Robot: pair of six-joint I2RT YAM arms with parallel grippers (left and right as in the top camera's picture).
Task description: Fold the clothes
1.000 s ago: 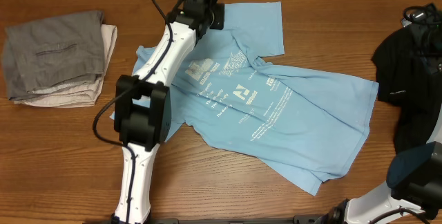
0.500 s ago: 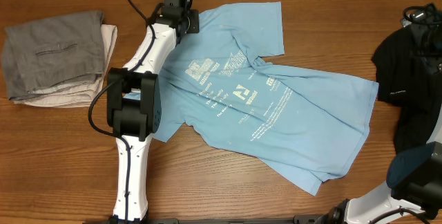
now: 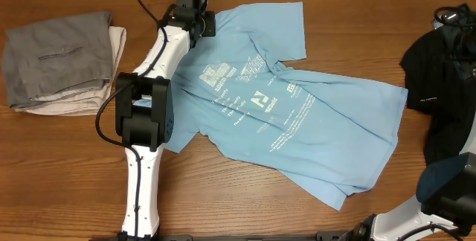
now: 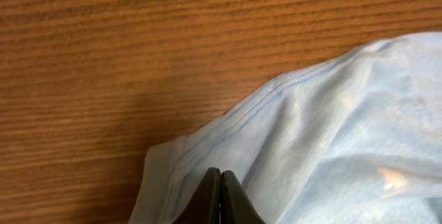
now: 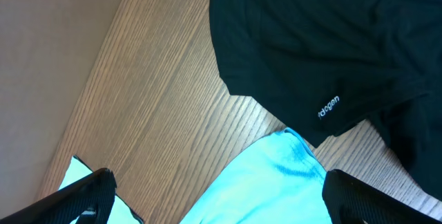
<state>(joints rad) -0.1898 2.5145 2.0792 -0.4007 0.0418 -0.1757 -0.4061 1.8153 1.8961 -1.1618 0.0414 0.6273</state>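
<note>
Wooden table [image 3: 67, 159] is seen under a spread T-shirt [image 3: 327, 122] (print up); left gripper [image 4: 220, 175] is shut at its sleeve edge, right gripper [image 5: 221, 200] is held wide open, empty.

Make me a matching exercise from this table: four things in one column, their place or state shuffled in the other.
1 T-shirt
2 folded grey clothes
3 black garment
4 left gripper

A heaped at the right edge
B shut on the shirt's far edge
C spread across the middle, print up
D stacked at the far left

Pairs: 1-C, 2-D, 3-A, 4-B
</note>
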